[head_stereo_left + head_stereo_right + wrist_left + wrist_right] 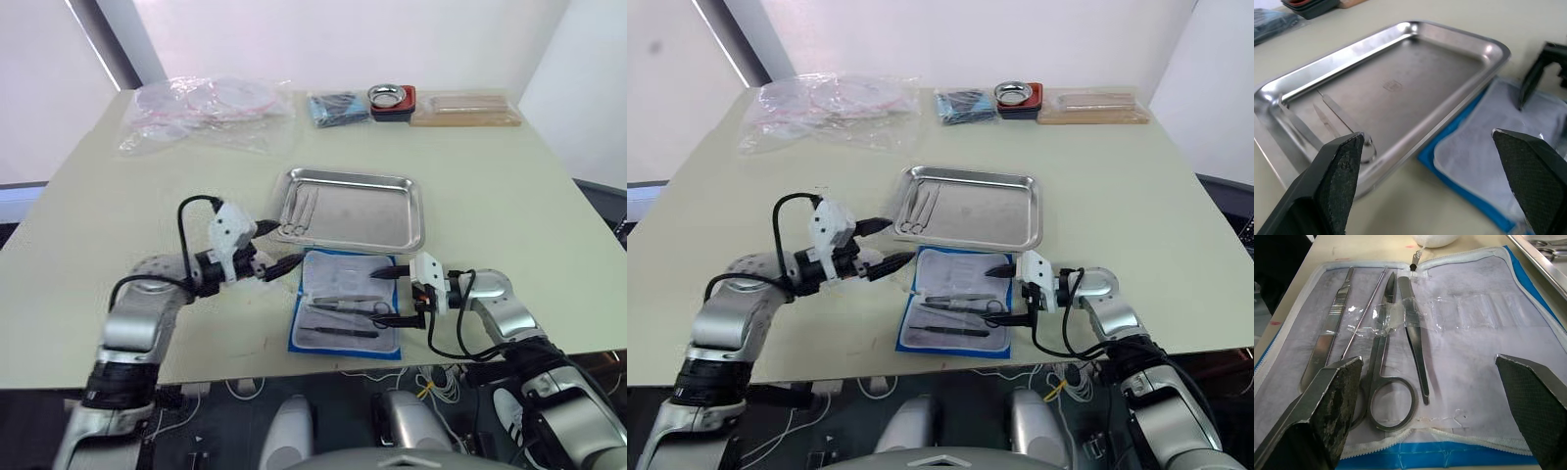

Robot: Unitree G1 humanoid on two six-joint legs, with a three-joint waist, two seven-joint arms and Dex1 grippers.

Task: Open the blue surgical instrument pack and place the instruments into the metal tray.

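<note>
Below the metal tray point(353, 208) at frame centre, the unzipped blue surgical instrument pack point(348, 304) awaits the spread right end effector point(395, 297), which should pinch one scissors point(1386, 377) shank squarely.

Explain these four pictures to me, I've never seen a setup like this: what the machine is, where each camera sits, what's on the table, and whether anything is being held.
This is a humanoid robot with two arms, each ending in two black fingers. The two wide pictures come from cameras in its head, looking down over the arms. The two close-ups come from cameras on the wrists, looking out between each arm's own fingers.

On the table lies the blue instrument pack, unzipped and spread flat, with scissors, tweezers and other slim metal tools under its clear pockets. Just beyond it sits the metal tray, with a few tools already at its left end.

The left gripper hovers open near the tray's left corner. The right gripper is open over the pack's right edge. Neither holds anything.

At the far edge are plastic bags, a dark-blue packet, a small bowl and a wooden box.
</note>
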